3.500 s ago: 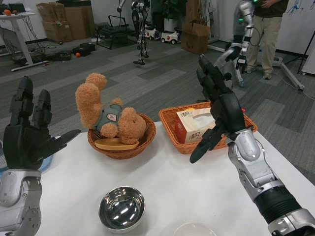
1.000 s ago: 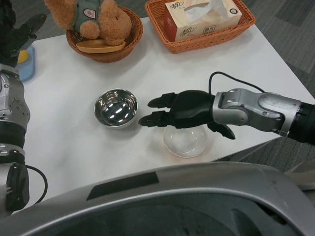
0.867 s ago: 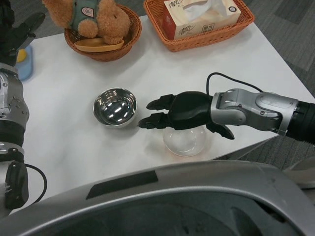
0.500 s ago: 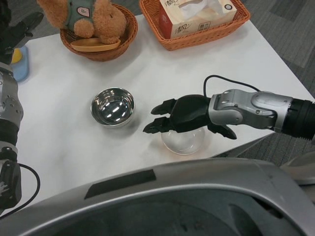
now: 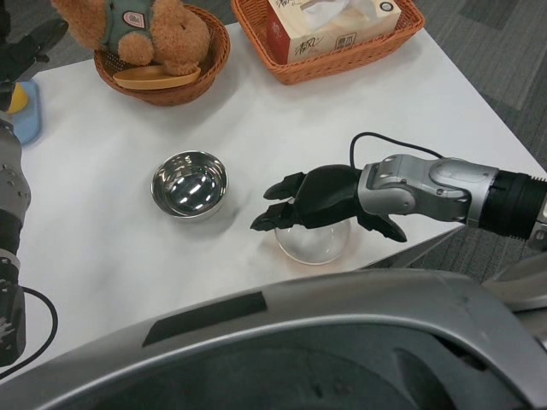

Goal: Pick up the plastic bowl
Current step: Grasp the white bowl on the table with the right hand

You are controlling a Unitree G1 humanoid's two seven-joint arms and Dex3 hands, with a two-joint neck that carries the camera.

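Note:
The clear plastic bowl [image 5: 313, 246] stands upright near the table's front edge, right of centre. My right hand [image 5: 318, 198] lies over its far rim, palm down, with fingers [image 5: 273, 190] stretched to the left and apart. The thumb [image 5: 390, 230] reaches down past the bowl's right side. Nothing is gripped, and the hand hides the bowl's back edge. My left hand [image 5: 24, 51] is raised at the far left, only partly in view, holding nothing.
A shiny steel bowl [image 5: 190, 184] sits left of the plastic one. At the back, a round wicker basket [image 5: 167, 87] holds a teddy bear [image 5: 141, 34], and a rectangular basket [image 5: 342, 58] holds a tissue box [image 5: 326, 24]. A blue object [image 5: 26, 121] lies at the left edge.
The whole view has shifted a little, so the camera moved. My right hand stays over the plastic bowl, with hardly any move relative to it. The left hand waits.

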